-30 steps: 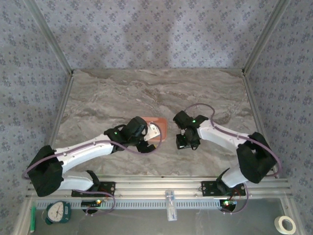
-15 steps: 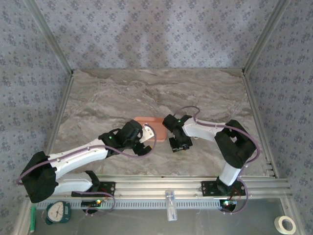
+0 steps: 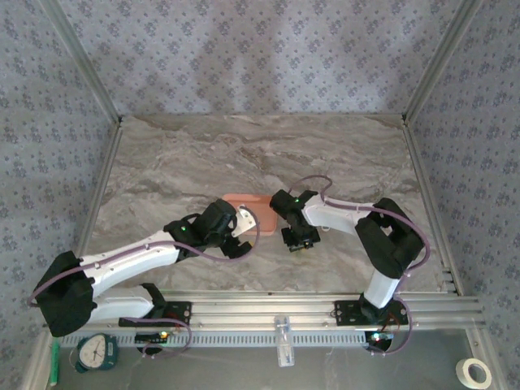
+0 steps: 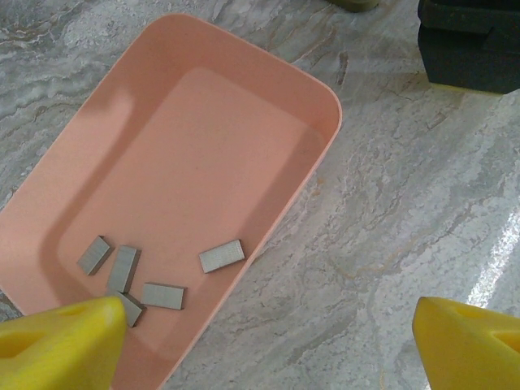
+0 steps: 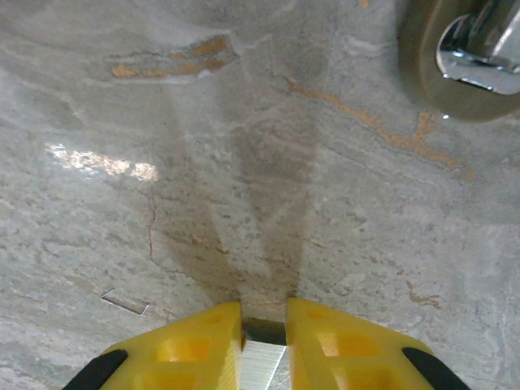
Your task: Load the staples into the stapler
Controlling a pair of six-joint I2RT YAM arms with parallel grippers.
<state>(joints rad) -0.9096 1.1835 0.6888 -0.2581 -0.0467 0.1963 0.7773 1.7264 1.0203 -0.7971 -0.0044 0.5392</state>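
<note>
**Tabletop** (image 4: 390, 227): grey-veined marble surface that carries every item below.

**Tray** (image 4: 203, 122): salmon-pink, rectangular with rounded corners and shallow walls. It lies flat near the middle of the tabletop. In the top view (image 3: 244, 197) its near left part is hidden under the left arm.

**Staples** (image 4: 221, 256): five short grey strips lying flat on the tray floor at its near left end in the left wrist view.
- Four are bunched close together.
- The fifth sits a little apart to their right.
- One of the bunch is partly covered by a yellow fingertip (image 4: 73, 337).

**Left gripper** (image 4: 272, 341): above the near end of the tray, jaws wide apart and holding nothing. One fingertip is over the tray and the other is over bare tabletop to the right.

**Right gripper** (image 3: 299, 238): low on the tabletop, just right of the tray. In its wrist view (image 5: 264, 318) the jaws are drawn almost together, clamped on a strip.

**Strip** (image 5: 264, 361): grey metal with a bright face, filling the narrow gap between the yellow fingers.

**Sliver** (image 5: 124, 301): thin, pale and flat on the tabletop to the left of the right jaws. It is too small to identify.

**Tan item** (image 5: 467, 49): rounded, with a shiny metal part, at the far right of the right wrist view. It cannot be identified.
</note>
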